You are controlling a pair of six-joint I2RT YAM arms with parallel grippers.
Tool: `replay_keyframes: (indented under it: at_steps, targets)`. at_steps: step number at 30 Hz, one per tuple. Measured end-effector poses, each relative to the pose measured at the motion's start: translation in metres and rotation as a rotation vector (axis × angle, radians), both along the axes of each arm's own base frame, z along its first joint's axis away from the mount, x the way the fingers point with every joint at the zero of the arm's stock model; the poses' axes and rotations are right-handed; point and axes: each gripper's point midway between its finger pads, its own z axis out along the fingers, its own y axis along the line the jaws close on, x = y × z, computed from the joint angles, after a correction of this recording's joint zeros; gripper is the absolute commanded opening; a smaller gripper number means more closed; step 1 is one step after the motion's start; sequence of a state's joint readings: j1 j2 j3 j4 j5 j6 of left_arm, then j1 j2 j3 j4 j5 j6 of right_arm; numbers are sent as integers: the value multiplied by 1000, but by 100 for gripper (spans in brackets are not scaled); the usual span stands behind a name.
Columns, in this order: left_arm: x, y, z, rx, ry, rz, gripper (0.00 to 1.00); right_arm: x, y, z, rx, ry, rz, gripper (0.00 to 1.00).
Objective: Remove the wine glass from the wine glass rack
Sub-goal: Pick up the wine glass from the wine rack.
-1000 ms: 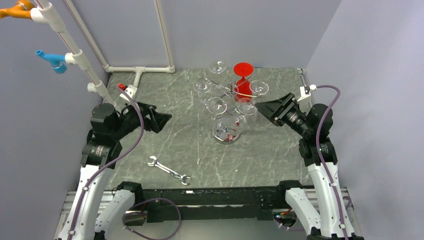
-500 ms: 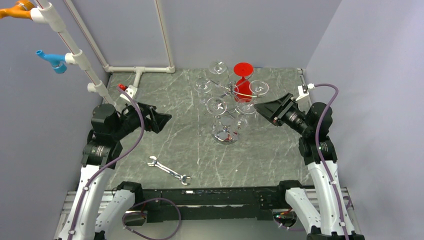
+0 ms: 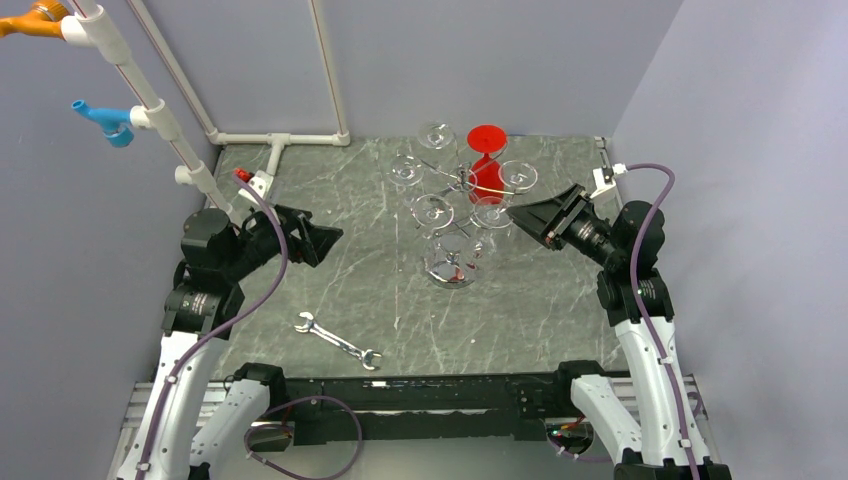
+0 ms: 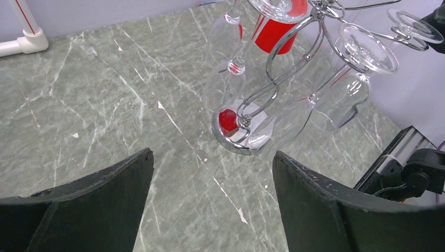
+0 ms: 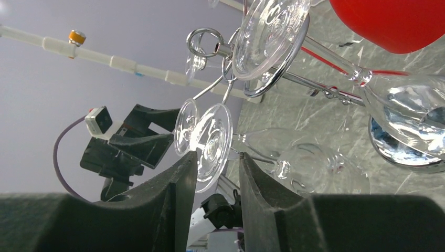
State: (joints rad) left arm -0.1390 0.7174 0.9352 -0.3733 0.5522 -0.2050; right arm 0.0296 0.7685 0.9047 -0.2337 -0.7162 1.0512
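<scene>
The wine glass rack [image 3: 452, 268] is a chrome wire stand with a round shiny base, mid-table; it also shows in the left wrist view [image 4: 237, 131]. Several clear wine glasses hang upside down from its curled arms, plus a red one [image 3: 487, 160]. My right gripper [image 3: 510, 211] is at the rack's right side, jaws drawn close on the round foot of one hanging wine glass [image 5: 211, 144], whose stem and bowl [image 5: 315, 168] run off to the right. My left gripper [image 3: 335, 238] is open and empty, left of the rack, with bare table between its fingers [image 4: 110, 189].
A silver wrench [image 3: 338, 341] lies on the table near the front. White pipe framing [image 3: 280, 140] stands at the back left. Grey walls close in the table on three sides.
My right gripper has closed further at the glass foot. The bowl of the lowest glass over the rack base has shifted slightly. The left arm has not moved.
</scene>
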Motion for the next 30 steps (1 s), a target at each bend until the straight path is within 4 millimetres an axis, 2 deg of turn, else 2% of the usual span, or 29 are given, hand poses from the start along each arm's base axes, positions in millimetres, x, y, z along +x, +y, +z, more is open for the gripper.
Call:
replay_keyframes:
  at_steps: [6, 30]
  targets:
    - [0, 0, 1, 0, -3, 0, 87, -1, 1, 1, 2, -2, 8, 32]
    - [0, -1, 2, -1, -9, -2, 87, 0, 3, 1, 14, 6, 26, 26]
